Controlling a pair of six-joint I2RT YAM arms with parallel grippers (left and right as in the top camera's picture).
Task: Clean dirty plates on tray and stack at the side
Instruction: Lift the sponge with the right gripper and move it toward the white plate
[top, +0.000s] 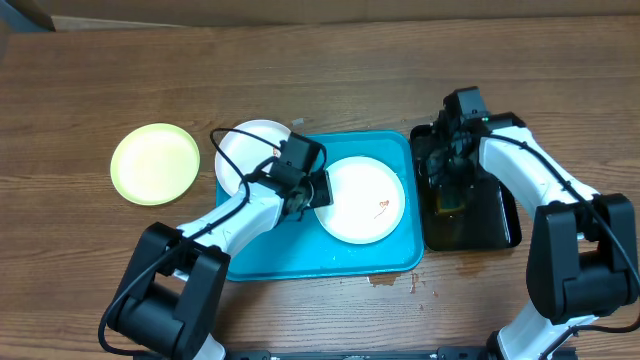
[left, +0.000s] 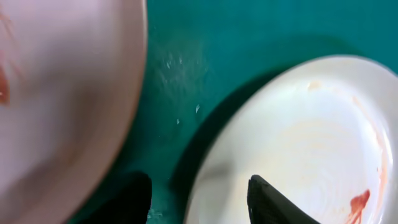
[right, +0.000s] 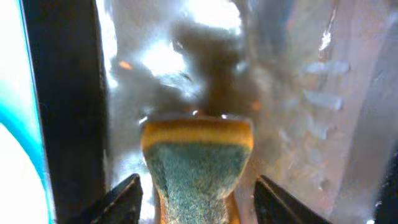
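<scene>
A white plate (top: 362, 198) with orange-red smears lies in the turquoise tray (top: 300, 250). My left gripper (top: 318, 190) is at its left rim. In the left wrist view the gripper (left: 199, 202) is open: one finger is over the tray (left: 249, 31), the other over the smeared plate (left: 311, 143), with the rim between them. A second white plate (top: 248, 150) overlaps the tray's left edge and shows blurred (left: 62, 93). A yellow-green plate (top: 155, 163) rests on the table at left. My right gripper (right: 199, 202) stands open around a green-and-yellow sponge (right: 198, 162), with gaps on both sides.
The sponge lies in a wet, glossy black tray (top: 495, 220) right of the turquoise one, under my right gripper (top: 447, 178). Small brown spots (top: 395, 282) mark the table in front of the turquoise tray. The wooden table extends bare at the back.
</scene>
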